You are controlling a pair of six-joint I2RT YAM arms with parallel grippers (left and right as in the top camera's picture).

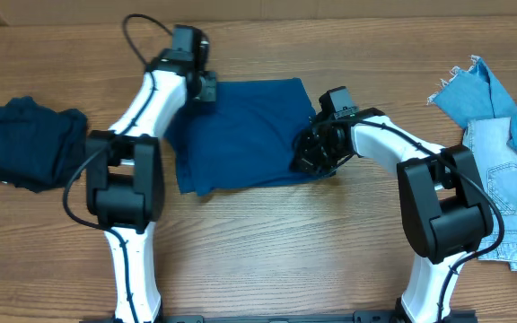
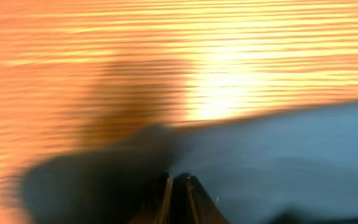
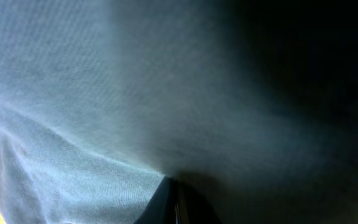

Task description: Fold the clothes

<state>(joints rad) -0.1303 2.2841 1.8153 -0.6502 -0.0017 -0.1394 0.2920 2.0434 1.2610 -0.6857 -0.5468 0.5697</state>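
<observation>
A dark blue garment (image 1: 240,135) lies folded over, roughly square, on the wooden table (image 1: 267,242) between my arms. My left gripper (image 1: 207,88) is at its far left corner. In the blurred left wrist view its fingers (image 2: 176,180) are pressed together with the blue cloth (image 2: 291,162) at their tips. My right gripper (image 1: 311,154) is at the garment's right edge, low over the cloth. In the right wrist view its fingers (image 3: 173,190) are shut and the blue fabric (image 3: 73,112) fills the frame around them.
A dark navy pile of clothes (image 1: 25,142) sits at the left of the table. Light blue denim garments (image 1: 496,152) with a frayed hem lie at the right edge. Bare wood runs along the front of the table.
</observation>
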